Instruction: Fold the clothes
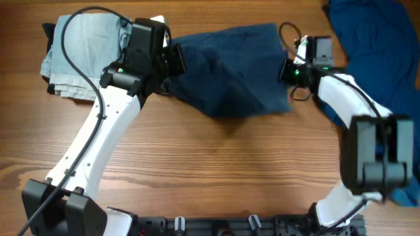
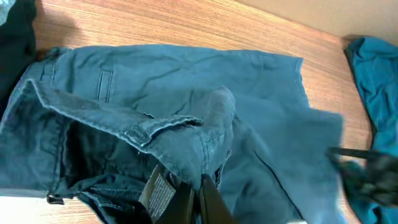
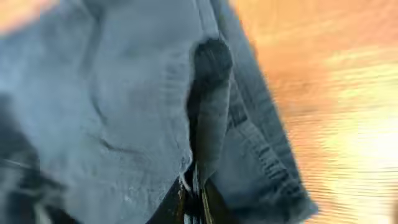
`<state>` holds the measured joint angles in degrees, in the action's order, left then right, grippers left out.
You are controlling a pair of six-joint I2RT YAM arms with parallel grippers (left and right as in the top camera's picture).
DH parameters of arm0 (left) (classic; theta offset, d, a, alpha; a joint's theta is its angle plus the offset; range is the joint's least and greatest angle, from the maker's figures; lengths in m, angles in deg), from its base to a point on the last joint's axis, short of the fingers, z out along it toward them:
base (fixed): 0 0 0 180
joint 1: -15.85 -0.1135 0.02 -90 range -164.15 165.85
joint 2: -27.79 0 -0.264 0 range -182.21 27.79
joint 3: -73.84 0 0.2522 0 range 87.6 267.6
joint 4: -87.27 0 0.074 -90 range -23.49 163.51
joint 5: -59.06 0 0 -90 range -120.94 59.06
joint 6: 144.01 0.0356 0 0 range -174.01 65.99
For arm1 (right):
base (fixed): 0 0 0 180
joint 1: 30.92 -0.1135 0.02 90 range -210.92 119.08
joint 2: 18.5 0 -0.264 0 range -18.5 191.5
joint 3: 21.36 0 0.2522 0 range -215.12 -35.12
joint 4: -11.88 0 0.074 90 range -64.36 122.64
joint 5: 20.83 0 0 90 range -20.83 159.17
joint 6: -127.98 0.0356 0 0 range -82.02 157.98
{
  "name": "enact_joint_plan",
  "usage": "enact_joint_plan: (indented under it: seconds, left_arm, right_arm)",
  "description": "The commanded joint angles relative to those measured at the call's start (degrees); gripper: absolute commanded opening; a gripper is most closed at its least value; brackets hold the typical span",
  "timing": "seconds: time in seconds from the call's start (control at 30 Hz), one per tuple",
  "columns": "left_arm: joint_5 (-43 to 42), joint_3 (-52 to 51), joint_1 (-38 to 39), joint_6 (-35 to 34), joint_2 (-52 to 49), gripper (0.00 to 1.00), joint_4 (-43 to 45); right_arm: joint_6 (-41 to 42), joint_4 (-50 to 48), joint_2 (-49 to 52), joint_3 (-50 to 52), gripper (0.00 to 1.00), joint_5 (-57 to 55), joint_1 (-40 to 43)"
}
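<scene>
Mid-table: navy shorts stretched betw. both arms. L gripper pinches the waistband by the label; R gripper pinches the opposite hem. Folded grey garment lies far left, teal cloth far right.

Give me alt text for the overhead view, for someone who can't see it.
The left arm and right arm pinch opposite ends of navy trousers held above a wooden table. Folded grey clothing sits at top left, a blue garment at top right.
</scene>
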<state>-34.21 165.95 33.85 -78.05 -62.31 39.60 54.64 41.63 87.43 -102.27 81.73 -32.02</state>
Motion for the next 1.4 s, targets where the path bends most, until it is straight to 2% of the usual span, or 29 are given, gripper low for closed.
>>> enact_joint_plan:
  seconds: [0.0,0.17,0.37,0.47,0.63,0.8,0.9,1.0,1.1,1.13,1.2,1.37]
  left_arm:
    - [0.4,1.0,0.1,1.2,1.2,0.04,0.5]
    - [0.6,1.0,-0.1,2.9,1.8,0.04,2.4]
    - [1.4,2.4,-2.1,3.1,15.6,0.04,0.9]
    - [1.4,2.4,-2.0,2.7,24.7,0.04,-6.5]
    - [1.5,2.4,-2.0,2.2,33.9,0.04,-17.0]
    - [4.1,2.3,-2.0,2.2,30.2,0.04,-23.8]
    - [4.2,2.3,-2.0,2.2,23.4,0.04,-14.8]
    - [2.3,2.3,-1.9,2.9,15.3,0.04,3.2]
    - [2.7,2.4,-1.6,4.6,11.4,0.04,22.9]
    - [2.7,2.4,-1.5,4.6,11.3,0.04,27.4]
    - [2.8,3.7,-0.2,6.4,12.4,0.04,30.4]
    - [11.9,6.4,9.7,15.4,22.8,0.04,21.7]
  right_arm:
    - [-0.3,1.9,-7.5,-2.0,0.04,-4.3,0.4]
    - [-1.7,8.6,-14.0,-3.1,0.04,-4.0,0.5]
    - [-2.3,26.0,-28.3,-10.7,0.05,-0.1,7.5]
    - [-4.9,34.6,-35.1,-10.7,0.04,7.7,13.9]
    - [-10.6,46.0,-38.8,-10.7,0.04,12.0,15.8]
    - [-14.9,44.2,-36.0,-10.0,0.04,17.6,15.7]
    - [-16.3,35.0,-35.2,-10.0,0.04,20.5,15.7]
    - [-15.1,24.2,-35.1,-10.2,0.04,20.5,15.7]
    - [-12.5,9.4,-34.9,-10.3,0.04,19.3,15.8]
    - [-11.5,7.6,-34.9,-11.1,0.04,17.6,15.8]
    - [-12.5,12.0,-35.3,-17.4,0.04,14.2,15.9]
    - [-15.4,39.7,-38.4,-37.1,0.04,4.5,15.9]
